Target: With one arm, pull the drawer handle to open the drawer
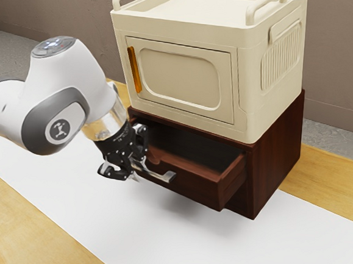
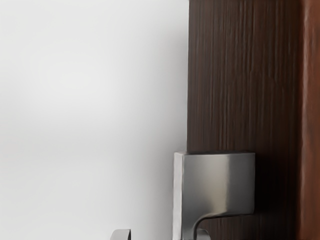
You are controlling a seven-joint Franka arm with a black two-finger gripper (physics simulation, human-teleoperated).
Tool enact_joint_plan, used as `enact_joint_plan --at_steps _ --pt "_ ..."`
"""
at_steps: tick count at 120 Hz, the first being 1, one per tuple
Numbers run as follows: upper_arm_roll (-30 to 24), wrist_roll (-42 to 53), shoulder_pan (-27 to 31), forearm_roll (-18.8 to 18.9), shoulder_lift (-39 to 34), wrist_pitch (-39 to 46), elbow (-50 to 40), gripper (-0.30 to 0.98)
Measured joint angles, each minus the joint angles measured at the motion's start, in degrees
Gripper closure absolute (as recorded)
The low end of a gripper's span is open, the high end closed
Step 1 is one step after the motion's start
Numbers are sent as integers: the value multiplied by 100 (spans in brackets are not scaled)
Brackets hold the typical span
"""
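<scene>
The gripper (image 1: pixel 139 167) is at the front of the brown drawer (image 1: pixel 190 185), which stands partly pulled out of its cabinet. Its fingers are spread around the silver handle (image 1: pixel 168 177), near the end closer to the arm. In the wrist view, the gripper (image 2: pixel 162 235) has one fingertip on the drawer side of the metal handle (image 2: pixel 215 182) and the other on the outer side, with a gap between that outer fingertip and the handle. The dark drawer front (image 2: pixel 240 75) lies beside the handle.
A cream box (image 1: pixel 178 77) with an orange handle (image 1: pixel 134 69) and top rails rests on the dark wooden cabinet (image 1: pixel 275 158). Underneath, a white strip (image 1: pixel 216 245) crosses the wooden table (image 1: pixel 34 234). A wall rises behind.
</scene>
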Motion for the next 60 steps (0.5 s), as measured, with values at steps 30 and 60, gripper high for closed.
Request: enact_joint_plan --at_steps 30,60 --pt "-10 -13 -45 -15 -150 15 -164 61" --pt "-5 -24 -42 -13 -439 62 -459 61"
